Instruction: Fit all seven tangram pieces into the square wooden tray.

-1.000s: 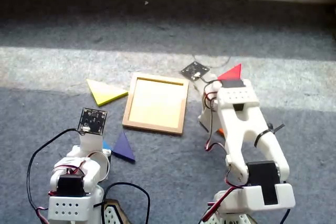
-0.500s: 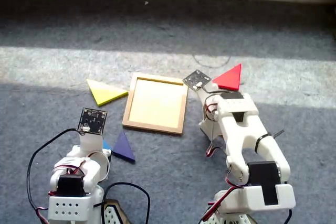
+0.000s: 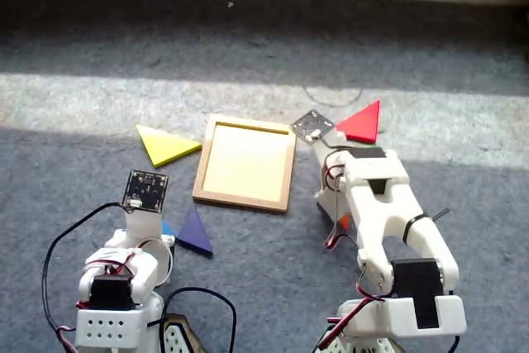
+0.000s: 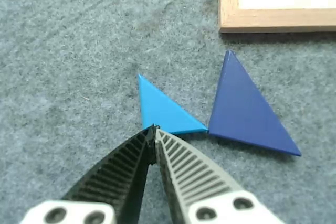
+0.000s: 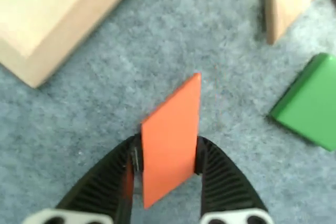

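- The orange piece (image 5: 170, 129) is clamped between the jaws of the right pincer (image 5: 168, 150), gripped across its two long edges. It sits over the grey desk (image 5: 105, 103), just off one corner of the tray (image 5: 47, 35).
- The tray (image 3: 246, 163) lies empty between the two arms, so any spot inside is free; a corner looks like the easiest place to start.
- To do this step well, I would carry the orange piece over the wooden rim and turn the wrist until a straight edge runs parallel to the tray wall. Then lower it flat and let go only once it rests on the floor of the tray.
- The grip is narrow and the piece juts well past the fingertips, so a fast swing might twist it.
- A green piece (image 5: 310, 100) lies near, beside the pincer.
- The left pincer (image 4: 153, 129) is clenched on nothing, its tips at the edge of the light blue triangle (image 4: 163, 111), which touches the dark blue triangle (image 4: 247, 111) at one corner.
- The yellow triangle (image 3: 165, 145) and red triangle (image 3: 362, 123) wait on either side of the tray.
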Robot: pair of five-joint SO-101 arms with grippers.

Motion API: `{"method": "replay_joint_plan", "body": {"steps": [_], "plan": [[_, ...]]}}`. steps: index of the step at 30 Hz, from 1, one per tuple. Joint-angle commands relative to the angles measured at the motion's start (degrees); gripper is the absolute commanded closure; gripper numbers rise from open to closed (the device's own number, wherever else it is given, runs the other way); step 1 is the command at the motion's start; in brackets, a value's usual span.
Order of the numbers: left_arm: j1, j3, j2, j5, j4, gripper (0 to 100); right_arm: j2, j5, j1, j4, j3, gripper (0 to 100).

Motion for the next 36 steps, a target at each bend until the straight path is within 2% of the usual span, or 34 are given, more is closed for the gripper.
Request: {"method": "replay_joint_plan", "body": {"steps": [1, 7, 12, 18, 26, 36], "plan": [[0.75, 1.10, -2.33, -0.18, 0.35, 99, -3.38, 0.26, 0.04, 5.67, -6.29, 96.4], [0.75, 1.10, -2.33, -0.18, 0.35, 99, -6.55, -3.52, -1.63, 12.44, -15.96, 96.4], [0.75, 1.10, -2.33, -0.18, 0.35, 99, -6.64, -6.77, -9.27, 13.14, -19.91, 96.4], [0.75, 1.10, -2.33, -0.18, 0.35, 99, -6.55, -8.44, -18.24, 3.47, -20.00, 96.4], [0.75, 1.10, -2.33, -0.18, 0.35, 99, 3.82, -8.18, -22.81, -1.54, -21.67, 96.4], [0.75, 1.10, -2.33, -0.18, 0.35, 99, 11.82, 4.92, -24.84, -1.98, -26.59, 96.4]]}}
